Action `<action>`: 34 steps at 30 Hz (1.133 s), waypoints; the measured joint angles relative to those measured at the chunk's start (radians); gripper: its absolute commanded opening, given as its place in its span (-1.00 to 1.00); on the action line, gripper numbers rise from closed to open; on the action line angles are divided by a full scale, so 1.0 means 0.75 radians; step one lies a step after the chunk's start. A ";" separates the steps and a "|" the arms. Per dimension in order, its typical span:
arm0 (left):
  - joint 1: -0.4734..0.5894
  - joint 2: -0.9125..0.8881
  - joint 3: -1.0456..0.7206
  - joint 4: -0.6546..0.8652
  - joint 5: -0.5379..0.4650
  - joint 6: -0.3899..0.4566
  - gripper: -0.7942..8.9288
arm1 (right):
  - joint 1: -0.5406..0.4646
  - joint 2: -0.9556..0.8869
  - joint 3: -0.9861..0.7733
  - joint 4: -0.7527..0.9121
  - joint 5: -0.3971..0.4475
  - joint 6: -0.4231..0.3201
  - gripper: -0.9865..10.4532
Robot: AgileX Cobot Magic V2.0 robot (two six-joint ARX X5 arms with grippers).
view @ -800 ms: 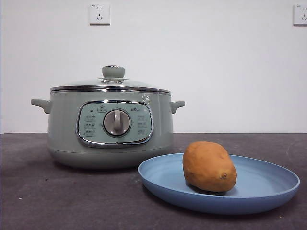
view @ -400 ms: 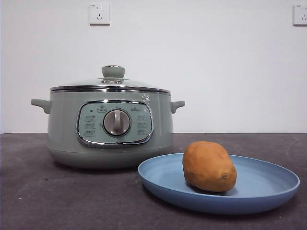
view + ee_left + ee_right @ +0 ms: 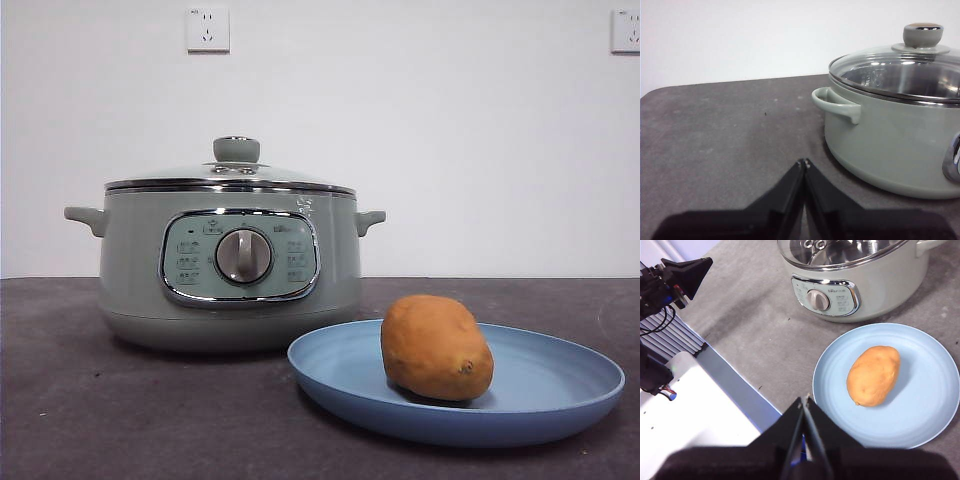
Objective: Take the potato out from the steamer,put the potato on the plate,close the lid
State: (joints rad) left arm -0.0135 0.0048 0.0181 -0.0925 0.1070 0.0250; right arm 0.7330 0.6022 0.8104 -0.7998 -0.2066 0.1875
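The orange-brown potato (image 3: 436, 347) (image 3: 874, 375) lies on the light-blue plate (image 3: 540, 385) (image 3: 935, 390), to the right of the steamer in the front view. The sage-green steamer (image 3: 230, 265) (image 3: 890, 140) (image 3: 875, 285) stands on the dark table with the glass lid (image 3: 232, 170) (image 3: 905, 70) sitting closed on its rim. My left gripper (image 3: 804, 162) is shut and empty, low over the table beside the steamer's side handle (image 3: 836, 102). My right gripper (image 3: 805, 399) is shut and empty, high above the table's front edge, near the plate's rim. Neither gripper shows in the front view.
The other arm's black jaws (image 3: 685, 275) show at a corner of the right wrist view. A white base and a blue edge strip (image 3: 735, 385) border the table's front. Two wall sockets (image 3: 207, 29) hang on the white back wall.
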 measured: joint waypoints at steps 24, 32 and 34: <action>0.001 -0.001 0.000 -0.114 -0.001 -0.015 -0.84 | 0.000 0.000 0.000 0.000 0.000 0.000 -0.83; 0.001 -0.001 0.000 -0.114 -0.001 -0.015 -0.84 | 0.000 0.000 0.000 0.000 0.000 0.000 -0.83; 0.001 -0.001 0.000 -0.114 -0.001 -0.016 -0.84 | 0.000 0.000 0.000 0.000 0.000 0.000 -0.83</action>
State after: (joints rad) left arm -0.0132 0.0044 0.0181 -0.1783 0.1066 0.0132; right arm 0.7330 0.6022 0.8104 -0.7998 -0.2066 0.1875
